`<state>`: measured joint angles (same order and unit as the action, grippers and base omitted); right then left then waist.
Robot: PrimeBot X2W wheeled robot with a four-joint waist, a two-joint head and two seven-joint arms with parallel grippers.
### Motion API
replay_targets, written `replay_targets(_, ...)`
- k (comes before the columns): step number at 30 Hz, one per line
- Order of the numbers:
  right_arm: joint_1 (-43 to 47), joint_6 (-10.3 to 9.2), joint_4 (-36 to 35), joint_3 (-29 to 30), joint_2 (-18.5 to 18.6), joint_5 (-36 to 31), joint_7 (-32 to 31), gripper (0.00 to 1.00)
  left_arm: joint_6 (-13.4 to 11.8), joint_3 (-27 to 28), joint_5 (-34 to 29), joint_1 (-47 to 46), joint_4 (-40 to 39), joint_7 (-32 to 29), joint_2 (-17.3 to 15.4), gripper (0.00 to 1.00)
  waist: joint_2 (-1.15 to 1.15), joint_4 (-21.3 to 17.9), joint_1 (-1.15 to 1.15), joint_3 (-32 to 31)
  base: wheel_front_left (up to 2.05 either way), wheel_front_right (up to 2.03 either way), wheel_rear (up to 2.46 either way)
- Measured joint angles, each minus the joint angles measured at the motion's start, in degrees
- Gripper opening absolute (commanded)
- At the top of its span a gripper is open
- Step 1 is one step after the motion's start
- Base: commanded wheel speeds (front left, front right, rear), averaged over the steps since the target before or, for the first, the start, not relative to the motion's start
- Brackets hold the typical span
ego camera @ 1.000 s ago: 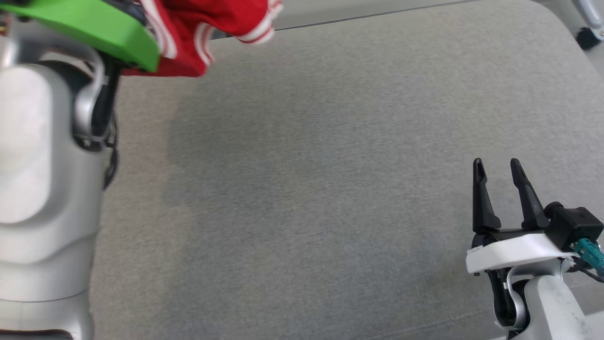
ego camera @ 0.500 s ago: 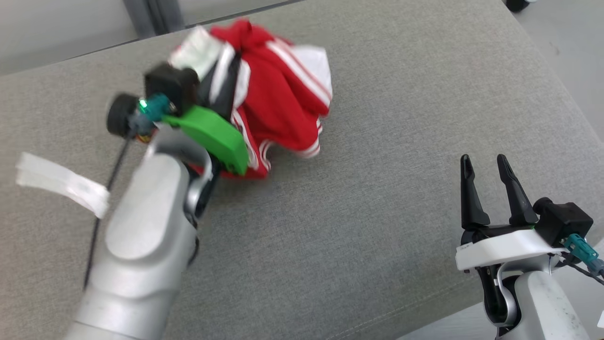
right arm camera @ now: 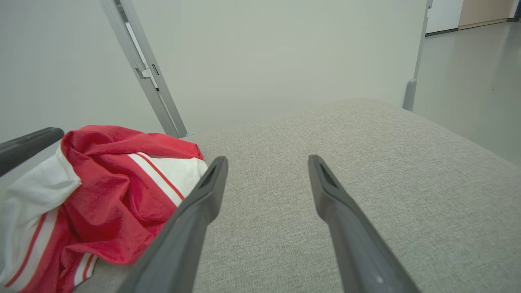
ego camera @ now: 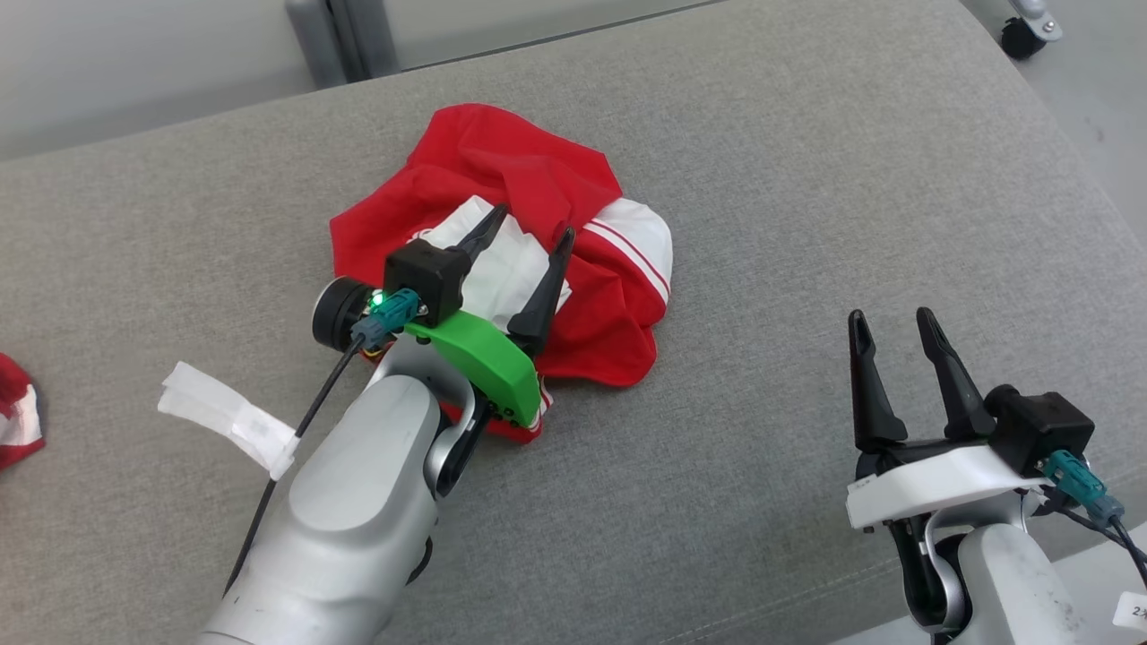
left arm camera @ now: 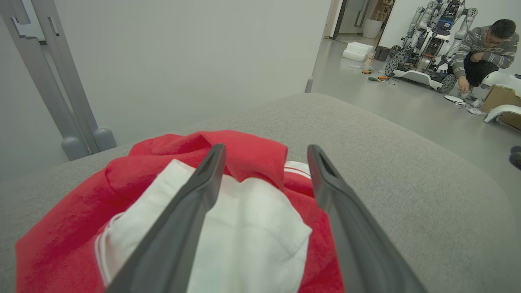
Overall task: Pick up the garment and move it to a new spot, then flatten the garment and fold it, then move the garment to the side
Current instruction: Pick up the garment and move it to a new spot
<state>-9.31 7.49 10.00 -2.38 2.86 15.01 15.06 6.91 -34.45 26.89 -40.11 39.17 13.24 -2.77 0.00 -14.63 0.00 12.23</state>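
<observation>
The garment (ego camera: 538,188) is red with white panels and stripes, lying crumpled in a heap on the grey cushion (ego camera: 806,179). My left gripper (ego camera: 530,224) hovers just over the heap, open, its fingers spread above the white patch with nothing between them. The left wrist view shows the garment (left arm camera: 252,154) under those spread fingers. My right gripper (ego camera: 892,320) stands open near the cushion's front right edge, well clear of the cloth. In the right wrist view the garment (right arm camera: 106,191) lies to the left of its fingers.
A second piece of red and white cloth (ego camera: 16,412) peeks in at the far left edge. A white tape tag (ego camera: 224,417) hangs from the left arm's cable. In the left wrist view a person (left arm camera: 484,44) crouches beside another robot (left arm camera: 427,32) on the floor.
The left gripper has let go of the garment, which now lies in a heap on the cushion. The head camera shifted between frames. The right gripper stayed open.
</observation>
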Motion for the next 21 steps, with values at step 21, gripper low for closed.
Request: replay_targets(21,5.2,0.00,-0.9,0.6,0.6,-1.2,0.0,1.00,-3.9,18.2,-5.6,17.0,-19.2,1.9,-8.5,1.00,0.00,11.1,0.00,-8.6,0.00,0.00,0.00)
